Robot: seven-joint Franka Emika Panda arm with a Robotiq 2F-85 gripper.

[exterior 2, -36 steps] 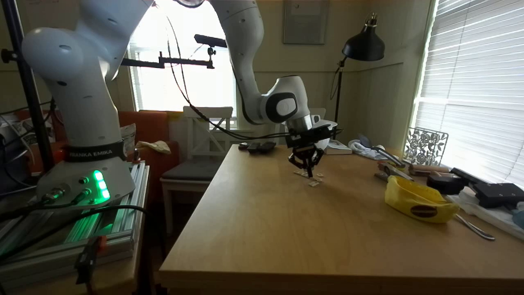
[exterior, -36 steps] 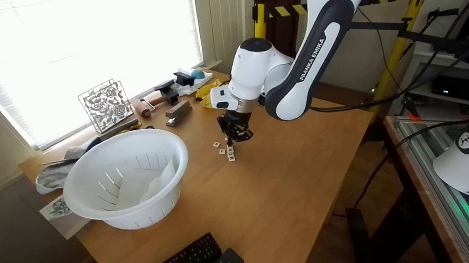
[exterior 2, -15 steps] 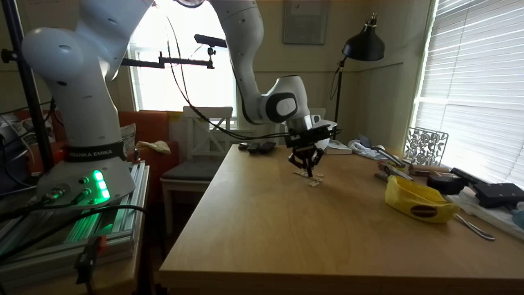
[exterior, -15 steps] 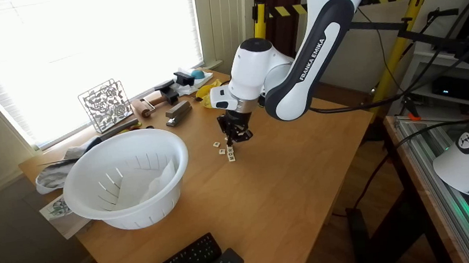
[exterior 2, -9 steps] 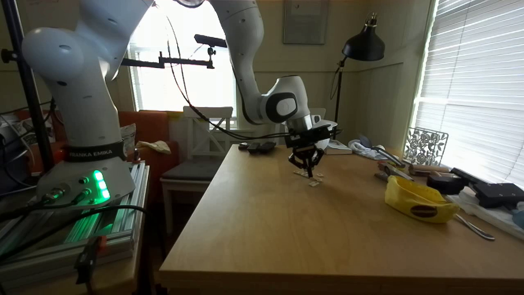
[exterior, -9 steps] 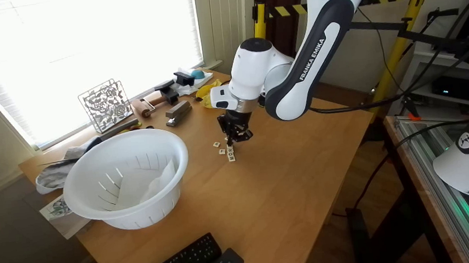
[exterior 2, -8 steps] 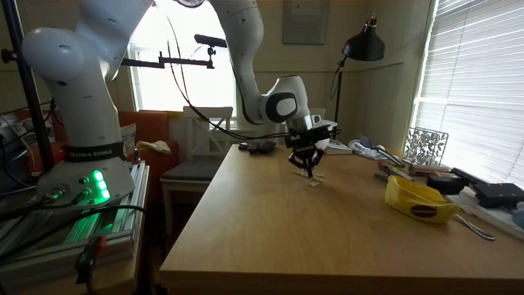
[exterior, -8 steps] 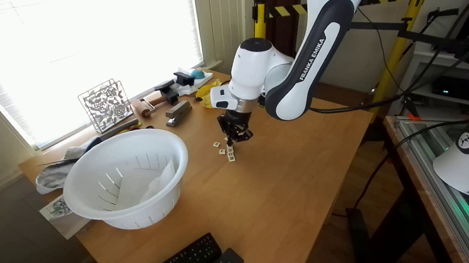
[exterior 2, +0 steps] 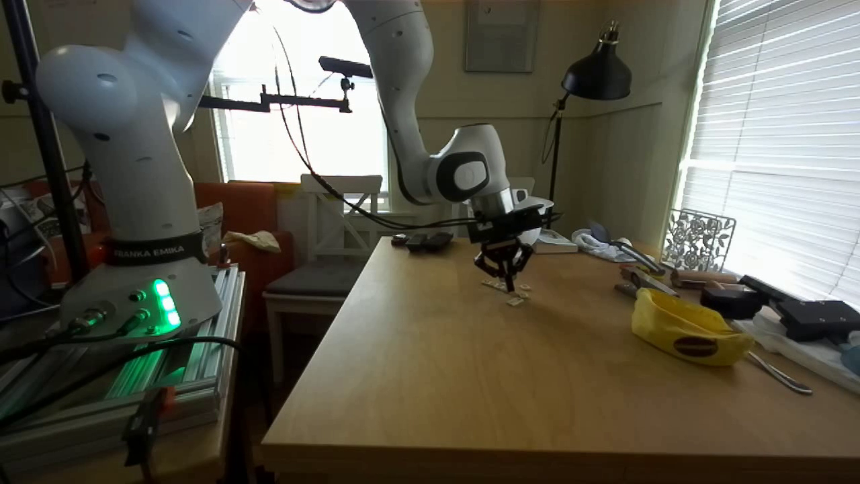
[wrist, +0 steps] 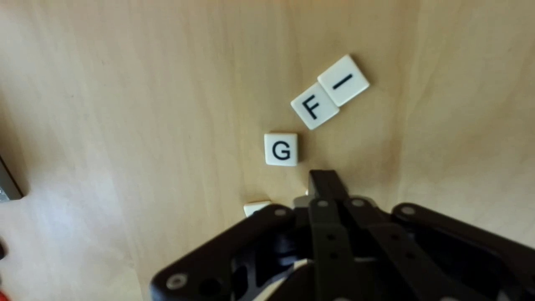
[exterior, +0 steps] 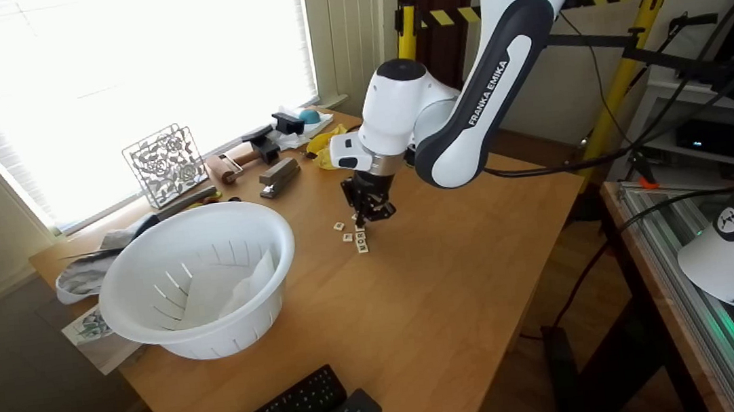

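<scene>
The pincer (wrist: 326, 174) is clenched, fingers pressed together, nothing visible between them. Tips point down at the surface of the desk (exterior: 456, 278), or very nearly.

Main relation: a short row of letter tiles (exterior: 362, 240) starts right at the tips. In an exterior view its long axis runs straight down-frame from them; letters too small to read for sure. Tips touching the end tile or just beside it: can't tell. In the wrist view the row is mostly or wholly hidden behind the pincer.

Nearest tile in full view is the G tile (wrist: 281, 149), up and left of the tips in the wrist view, near but apart. Flat, face up, square, so no long axis of its own. Past it the F tile (wrist: 314, 105) and I tile (wrist: 343, 80) touch side to side, the pair slanting up and right. One more, a half-hidden tile (wrist: 256, 207), pokes out left of the tips, rest covered by the pincer.

Single arm (exterior: 398, 114), so no nearer-side question. Judging by how the tips meet the row's end, the row's axis is the direction that counts; G, F and I look off that line. White basket (exterior: 230, 333) sits well apart.
</scene>
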